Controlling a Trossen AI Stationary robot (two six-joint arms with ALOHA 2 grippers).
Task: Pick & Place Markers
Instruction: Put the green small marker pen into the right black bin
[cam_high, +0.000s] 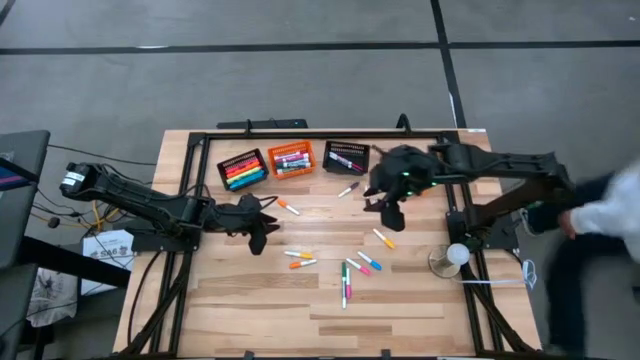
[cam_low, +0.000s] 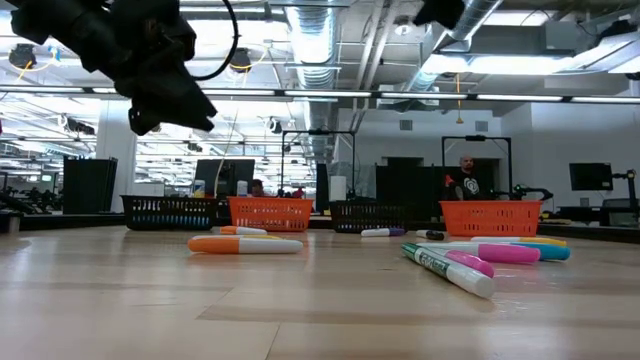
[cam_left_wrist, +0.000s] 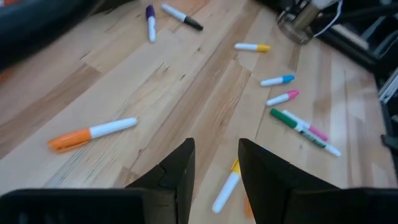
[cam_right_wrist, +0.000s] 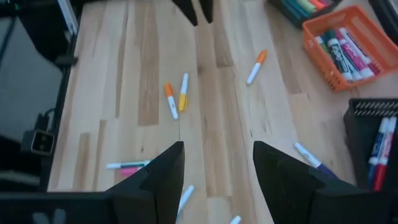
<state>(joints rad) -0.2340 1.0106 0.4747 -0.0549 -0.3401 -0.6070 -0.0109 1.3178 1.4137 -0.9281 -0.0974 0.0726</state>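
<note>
Several markers lie flat and loose on the wooden table: an orange-capped one (cam_high: 288, 206), a purple and a black one (cam_high: 348, 189), a yellow one (cam_high: 383, 238), a pair (cam_high: 301, 259), and blue, pink and green ones (cam_high: 357, 268). My left gripper (cam_high: 262, 228) hovers open left of the pair; in its wrist view the open fingers (cam_left_wrist: 216, 168) stand above a yellow-capped marker (cam_left_wrist: 227, 186). My right gripper (cam_high: 390, 212) hangs open above the table, between the purple marker and the yellow one, its fingers (cam_right_wrist: 217, 168) holding nothing.
Four slotted baskets stand in a row at the far edge: black (cam_high: 243, 169), orange (cam_high: 291, 158), black and orange, at least the first three with markers inside. A round-based stand (cam_high: 452, 258) sits near the table's right edge. A person (cam_high: 600, 215) is beyond that edge.
</note>
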